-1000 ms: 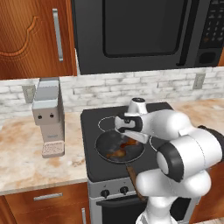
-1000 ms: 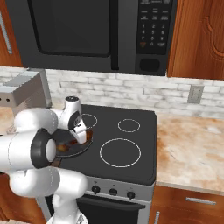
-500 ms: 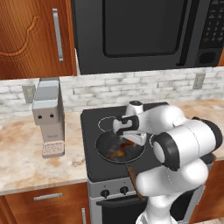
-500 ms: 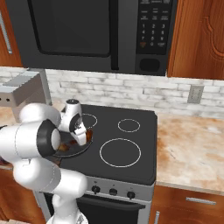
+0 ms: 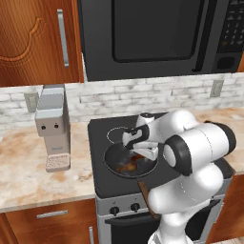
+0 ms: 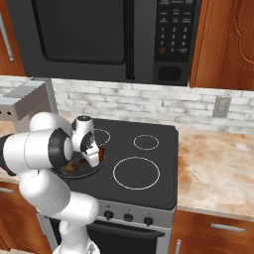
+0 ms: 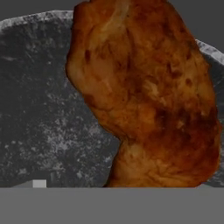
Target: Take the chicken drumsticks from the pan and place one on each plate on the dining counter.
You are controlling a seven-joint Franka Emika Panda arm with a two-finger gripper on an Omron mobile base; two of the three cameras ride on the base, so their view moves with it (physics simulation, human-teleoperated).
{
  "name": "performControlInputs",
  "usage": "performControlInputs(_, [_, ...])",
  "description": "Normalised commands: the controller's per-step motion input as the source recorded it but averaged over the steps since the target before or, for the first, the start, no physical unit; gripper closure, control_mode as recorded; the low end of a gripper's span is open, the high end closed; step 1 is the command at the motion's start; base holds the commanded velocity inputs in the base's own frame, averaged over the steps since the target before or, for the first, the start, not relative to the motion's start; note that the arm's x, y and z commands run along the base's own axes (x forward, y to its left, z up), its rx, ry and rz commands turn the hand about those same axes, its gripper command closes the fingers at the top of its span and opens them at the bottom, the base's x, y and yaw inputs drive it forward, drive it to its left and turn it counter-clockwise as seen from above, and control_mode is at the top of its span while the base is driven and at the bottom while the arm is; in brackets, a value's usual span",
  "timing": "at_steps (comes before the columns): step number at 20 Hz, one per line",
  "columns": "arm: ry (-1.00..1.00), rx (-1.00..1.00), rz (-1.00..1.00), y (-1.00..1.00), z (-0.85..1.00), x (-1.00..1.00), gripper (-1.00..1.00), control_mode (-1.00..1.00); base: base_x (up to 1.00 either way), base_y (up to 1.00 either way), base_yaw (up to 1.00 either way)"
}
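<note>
Reddish-brown and glossy, one chicken drumstick (image 7: 144, 100) sits directly in front of the claw in the hand view, very close, with the speckled dark grey floor of the pan (image 7: 48, 118) behind it and to its side. The fingertips of the claw are not visible there, so I cannot tell if the claw is wide, narrow, or already closed on the meat.

From the left base view, the claw (image 5: 141, 153) points down into the pan (image 5: 116, 159), which stands on the front left burner of the black stove (image 5: 102, 131). Brown meat lies just below and beside the claw, on the pan floor (the two pieces are not easy to separate at this size). The wooden handle (image 5: 144, 190) of the pan goes from below the claw toward the front edge of the stove and passes behind the white arm.

From the right base view, the claw (image 6: 93, 158) is low over the pan (image 6: 82, 171), and a bit of brown drumstick (image 6: 101, 151) shows just beside it. Well above the claw hangs a black microwave (image 6: 99, 34). Far to the side of the claw, on the marbled counter (image 5: 28, 176), stands a grey coffee machine (image 5: 51, 126).
</note>
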Motion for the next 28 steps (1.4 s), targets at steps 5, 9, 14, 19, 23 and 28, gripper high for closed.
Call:
performControlInputs(5, [0.0,0.0,-0.01,0.0,-0.08,0.0,-1.0,-1.0,0.0,0.0,0.0])
performControlInputs(9, [0.02,0.0,-0.04,0.02,-0.15,-0.01,1.0,-1.0,0.0,0.0,0.0])
performControlInputs(14, [0.07,0.0,-0.05,0.04,-0.13,-0.04,1.0,-1.0,0.0,0.0,0.0])
performControlInputs(19, [0.07,-0.08,-0.01,0.01,-0.03,-0.19,1.0,-1.0,0.0,0.0,0.0])
performControlInputs(23, [0.11,-0.15,-0.02,0.01,0.47,-0.51,1.0,-1.0,0.0,0.0,0.0])
performControlInputs(28, [0.03,-0.14,-0.01,0.05,0.59,-0.63,1.0,-1.0,0.0,0.0,0.0])
